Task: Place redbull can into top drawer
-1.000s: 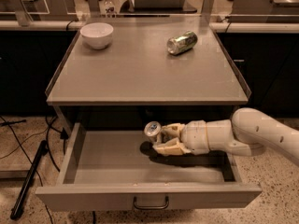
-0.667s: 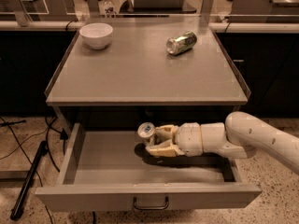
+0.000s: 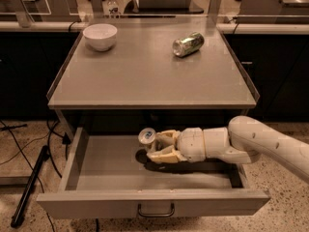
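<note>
a grey desk [image 3: 145, 81] fills most of the view, with a low raised lip along its sides, and just under its top the top drawer [image 3: 101, 170] stands pulled well out toward the camera, wide and shallow, its grey floor showing across the left half. a pale arm [image 3: 270, 146] comes in from the right, crosses above the drawer's right wall and lies across its inside. at the arm's tip the end effector [image 3: 155, 146] sits within the drawer, about the middle of its width and toward the back, pointing left, its two tan fingers [image 3: 164, 154] clamped on the redbull can [image 3: 147, 136]. the can is the one thing in the drawer besides the end effector; it is held tilted, its silver top turned up and toward the camera, and only that end shows, the body being covered by the fingers. a dark shadow lies on the drawer floor right beneath it; whether the can touches the floor i cannot tell. on the desk top one white bowl [image 3: 100, 35] stands upright near the back left corner, its inside plain white, and one greenish can [image 3: 188, 44] lies on its side toward the back right, well apart from the bowl. that makes two cans in all, one bowl, one open drawer, and one dark bar handle [image 3: 156, 210] at the centre of the drawer's front panel
</note>
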